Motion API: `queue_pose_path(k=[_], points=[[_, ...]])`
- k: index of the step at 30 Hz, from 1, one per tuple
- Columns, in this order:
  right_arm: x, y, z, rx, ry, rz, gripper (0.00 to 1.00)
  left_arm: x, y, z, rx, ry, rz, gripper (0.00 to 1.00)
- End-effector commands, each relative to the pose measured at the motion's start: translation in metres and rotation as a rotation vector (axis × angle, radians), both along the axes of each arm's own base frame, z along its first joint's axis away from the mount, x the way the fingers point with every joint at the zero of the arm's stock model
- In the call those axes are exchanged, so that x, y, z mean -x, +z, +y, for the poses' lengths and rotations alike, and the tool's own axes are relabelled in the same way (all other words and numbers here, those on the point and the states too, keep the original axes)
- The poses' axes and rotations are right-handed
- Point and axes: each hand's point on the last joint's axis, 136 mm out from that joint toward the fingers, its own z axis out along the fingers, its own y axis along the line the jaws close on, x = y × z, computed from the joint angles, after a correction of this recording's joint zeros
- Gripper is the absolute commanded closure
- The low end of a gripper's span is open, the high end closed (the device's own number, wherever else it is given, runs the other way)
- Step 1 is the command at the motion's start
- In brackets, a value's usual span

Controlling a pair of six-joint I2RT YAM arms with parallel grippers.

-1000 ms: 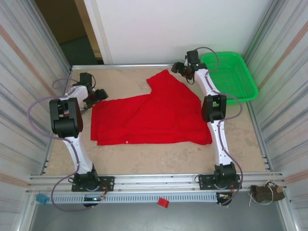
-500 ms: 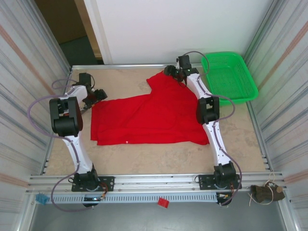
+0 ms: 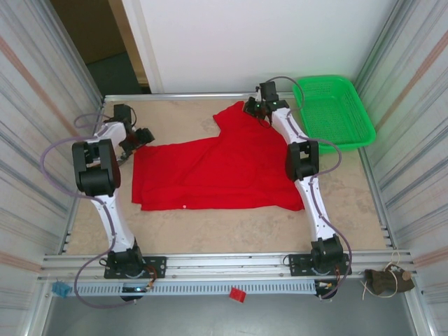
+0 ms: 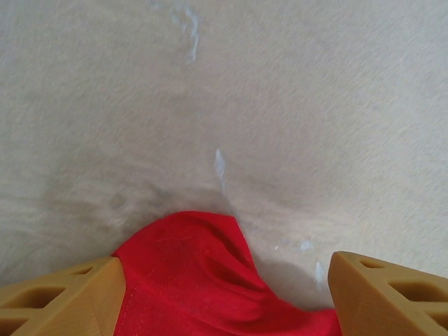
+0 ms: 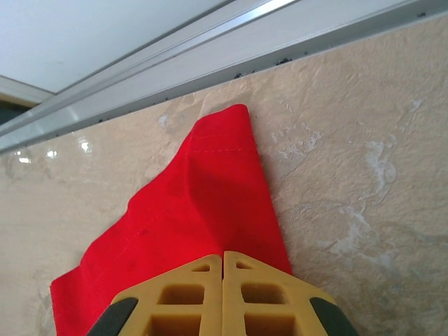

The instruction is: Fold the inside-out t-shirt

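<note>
Red t-shirt [image 3: 217,171] lies spread on the worktop [image 3: 231,224], green basket [image 3: 334,112] at far right. The right claw [image 5: 223,255] is clamped on its far corner; the left claw [image 3: 140,136] is apart, straddling its left corner.

green mesh basket [image 3: 336,112], beige table [image 3: 210,224]

The t-shirt [image 3: 217,171] lies spread across the middle of the surface [image 3: 231,227]. The basket [image 3: 334,112] sits at 2 o'clock from it, by the far right corner. The right jaws rest on the t-shirt's 12 o'clock tip, and the left jaws straddle its 10 o'clock corner.
</note>
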Motion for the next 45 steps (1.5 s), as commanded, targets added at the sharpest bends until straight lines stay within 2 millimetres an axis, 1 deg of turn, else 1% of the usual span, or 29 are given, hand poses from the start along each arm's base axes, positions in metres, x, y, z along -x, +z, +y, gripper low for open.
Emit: queue_pose_path(k=[1, 2, 5, 9, 12, 14, 16, 18, 19, 20, 21, 22, 25, 28, 33, 35, 36, 39, 45], points=[[-0.001, 0.028, -0.005, -0.028, -0.002, -0.019, 1.00, 0.003, -0.015, 0.005, 0.008, 0.016, 0.061, 0.24], [-0.001, 0.030, -0.006, -0.030, -0.003, -0.017, 1.00, 0.001, -0.015, 0.004, 0.009, 0.009, 0.062, 0.25], [0.002, 0.035, -0.008, -0.037, 0.003, -0.006, 1.00, -0.006, -0.014, -0.003, 0.011, -0.023, 0.061, 0.40], [0.007, 0.043, -0.009, -0.045, 0.012, -0.004, 1.00, -0.010, -0.012, -0.012, 0.019, -0.049, 0.053, 0.71], [0.008, 0.057, -0.011, -0.062, 0.022, -0.016, 1.00, -0.011, -0.006, -0.016, 0.012, -0.061, 0.036, 1.00], [0.008, 0.070, -0.013, -0.081, 0.023, -0.030, 1.00, -0.011, 0.000, -0.016, 0.008, -0.064, 0.023, 1.00], [0.007, 0.088, -0.015, -0.104, 0.023, -0.051, 1.00, -0.010, 0.010, -0.014, -0.005, -0.066, 0.008, 1.00], [0.007, 0.109, -0.019, -0.119, 0.027, -0.080, 1.00, -0.008, 0.021, -0.014, -0.011, -0.069, -0.014, 1.00], [0.008, 0.119, -0.019, -0.125, 0.030, -0.093, 1.00, -0.007, 0.021, -0.014, -0.010, -0.068, -0.016, 1.00], [0.010, 0.128, -0.021, -0.130, 0.032, -0.105, 1.00, -0.006, 0.037, -0.015, -0.012, -0.069, -0.049, 1.00], [0.012, 0.137, -0.023, -0.134, 0.034, -0.116, 1.00, -0.004, 0.042, -0.016, -0.009, -0.071, -0.062, 1.00], [0.014, 0.144, -0.025, -0.135, 0.033, -0.123, 1.00, -0.002, 0.045, -0.016, -0.009, -0.070, -0.068, 1.00], [0.026, 0.158, -0.029, -0.131, 0.043, -0.122, 1.00, 0.006, 0.057, -0.018, -0.002, -0.068, -0.092, 1.00], [0.046, 0.167, -0.030, -0.131, 0.062, -0.115, 1.00, 0.017, 0.063, -0.020, 0.002, -0.063, -0.110, 1.00], [0.089, 0.180, -0.035, -0.129, 0.060, -0.135, 1.00, 0.040, 0.067, -0.018, 0.010, -0.031, -0.136, 1.00], [0.111, 0.174, -0.038, -0.125, 0.058, -0.116, 1.00, 0.048, 0.066, -0.018, 0.018, -0.021, -0.138, 1.00], [0.121, 0.175, -0.040, -0.124, 0.055, -0.119, 1.00, 0.053, 0.065, -0.018, 0.021, -0.017, -0.138, 1.00], [0.153, 0.168, -0.044, -0.113, 0.049, -0.100, 1.00, 0.064, 0.066, -0.018, 0.025, -0.001, -0.147, 1.00], [0.216, 0.160, -0.050, -0.079, 0.031, -0.087, 1.00, 0.089, 0.064, -0.011, 0.037, 0.055, -0.163, 1.00]])
